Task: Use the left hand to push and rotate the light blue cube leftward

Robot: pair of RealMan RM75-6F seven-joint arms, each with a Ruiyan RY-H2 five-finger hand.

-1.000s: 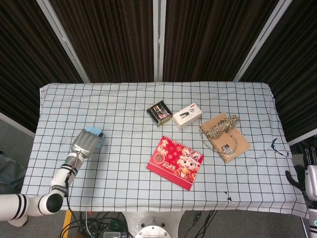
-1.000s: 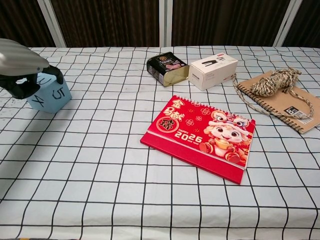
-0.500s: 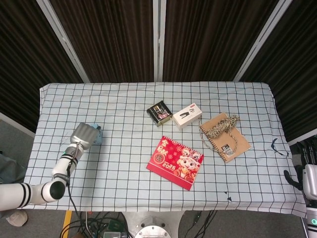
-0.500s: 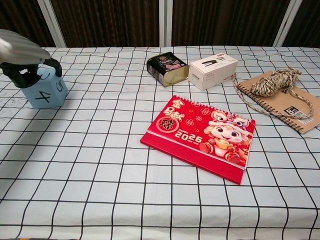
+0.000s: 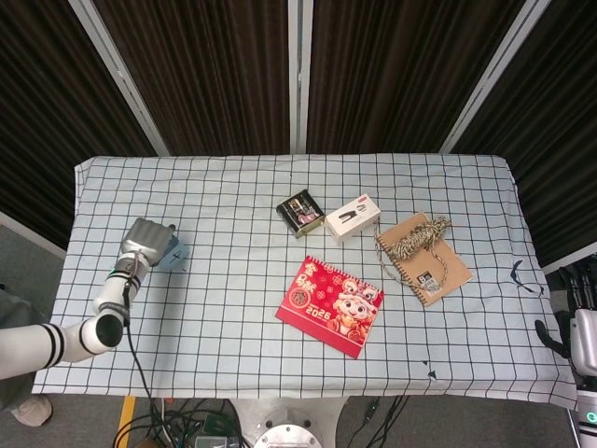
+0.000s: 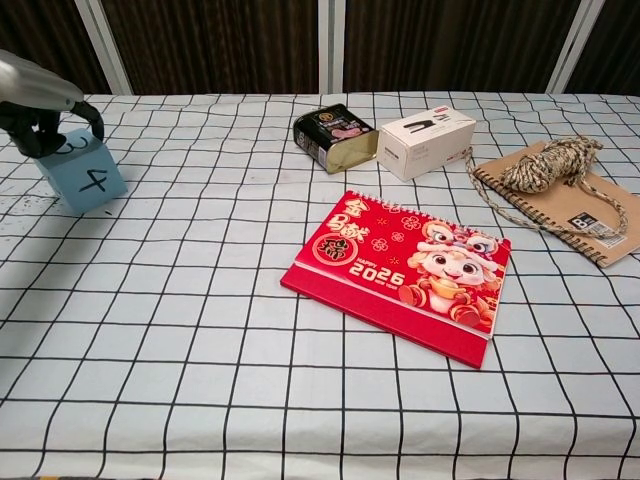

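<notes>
Light blue cube [image 6: 82, 174] sits directly under the left hand [image 6: 40, 112], whose curled fingers press its top edge without gripping; push low and steady leftward so it turns without tipping.

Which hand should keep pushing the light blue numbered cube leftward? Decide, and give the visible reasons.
Left. The left hand already rests on the light blue numbered cube at the table's left side, while the right hand hangs off the far right edge, nowhere near it.
</notes>
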